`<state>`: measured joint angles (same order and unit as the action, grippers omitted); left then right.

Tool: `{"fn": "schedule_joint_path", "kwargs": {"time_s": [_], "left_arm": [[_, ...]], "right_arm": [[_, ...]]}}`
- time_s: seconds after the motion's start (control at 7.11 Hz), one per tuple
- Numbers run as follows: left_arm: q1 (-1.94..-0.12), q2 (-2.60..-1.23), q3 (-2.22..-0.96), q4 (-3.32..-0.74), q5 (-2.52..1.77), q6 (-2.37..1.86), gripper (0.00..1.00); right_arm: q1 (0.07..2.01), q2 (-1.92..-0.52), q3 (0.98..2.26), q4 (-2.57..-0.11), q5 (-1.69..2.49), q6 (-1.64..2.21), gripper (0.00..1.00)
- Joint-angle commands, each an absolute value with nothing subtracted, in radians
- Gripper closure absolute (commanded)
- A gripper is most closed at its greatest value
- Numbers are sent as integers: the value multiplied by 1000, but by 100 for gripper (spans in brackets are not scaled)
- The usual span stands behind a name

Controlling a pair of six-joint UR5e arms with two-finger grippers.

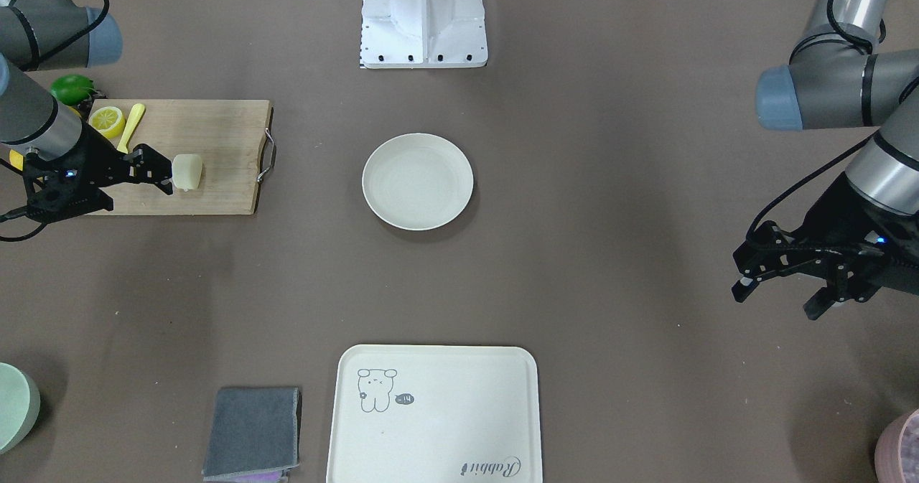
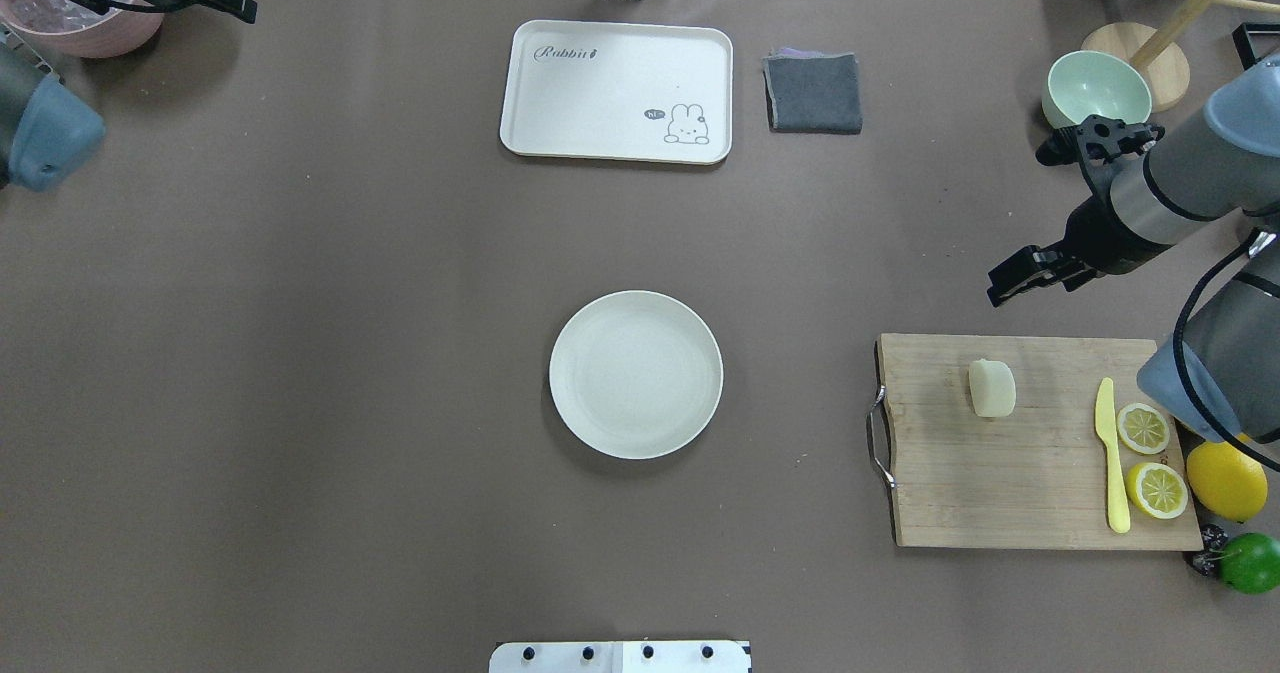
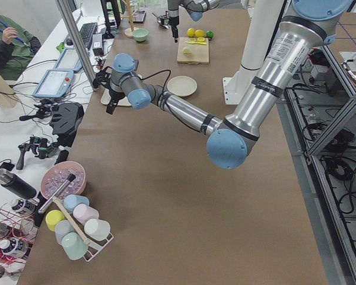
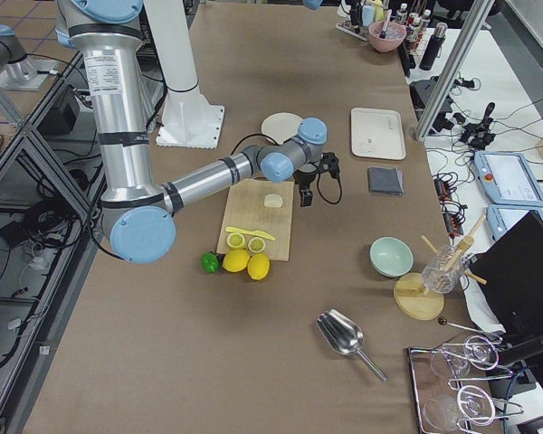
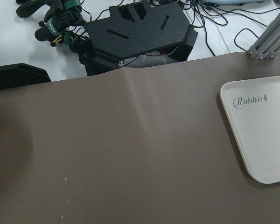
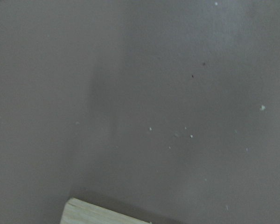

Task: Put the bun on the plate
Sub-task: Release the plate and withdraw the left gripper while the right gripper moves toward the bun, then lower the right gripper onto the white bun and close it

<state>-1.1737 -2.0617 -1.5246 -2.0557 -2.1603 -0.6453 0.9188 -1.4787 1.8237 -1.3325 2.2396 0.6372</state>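
The bun (image 2: 992,388) is a pale cream lump lying on the wooden cutting board (image 2: 1030,473), also seen from the front (image 1: 187,172). The round off-white plate (image 2: 635,373) sits bare at the table's middle (image 1: 417,181). My right gripper (image 1: 166,174) hovers open over the table just beyond the board's far edge (image 2: 1010,281), holding nothing and apart from the bun. Its wrist view shows only table and a board corner (image 6: 98,214). My left gripper (image 1: 779,293) hangs open and holds nothing at the far left of the table (image 2: 235,3).
On the board lie two lemon halves (image 2: 1150,458) and a yellow knife (image 2: 1110,453); two whole lemons (image 2: 1225,478) and a lime (image 2: 1250,561) sit beside it. A cream tray (image 2: 615,88), grey cloth (image 2: 813,91), green bowl (image 2: 1097,88) and pink bowl (image 2: 80,28) line the far side.
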Motion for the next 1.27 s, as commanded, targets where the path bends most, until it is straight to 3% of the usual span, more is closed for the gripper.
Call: {"fn": "schedule_joint_path", "kwargs": {"time_s": [0.0, 0.7, 1.12], "left_arm": [[-1178, -2063, -1523, -2059, -2158, -638, 2], [-1160, -2066, -1520, -2060, -2087, -601, 2], [-1160, -2062, -1526, -2066, -2086, -601, 2]], "right_arm": [[829, -1506, 1830, -1293, 2186, 798, 0], [781, -1528, 1829, -1240, 2181, 908, 0], [753, -1572, 1819, -1154, 2178, 936, 8]]}}
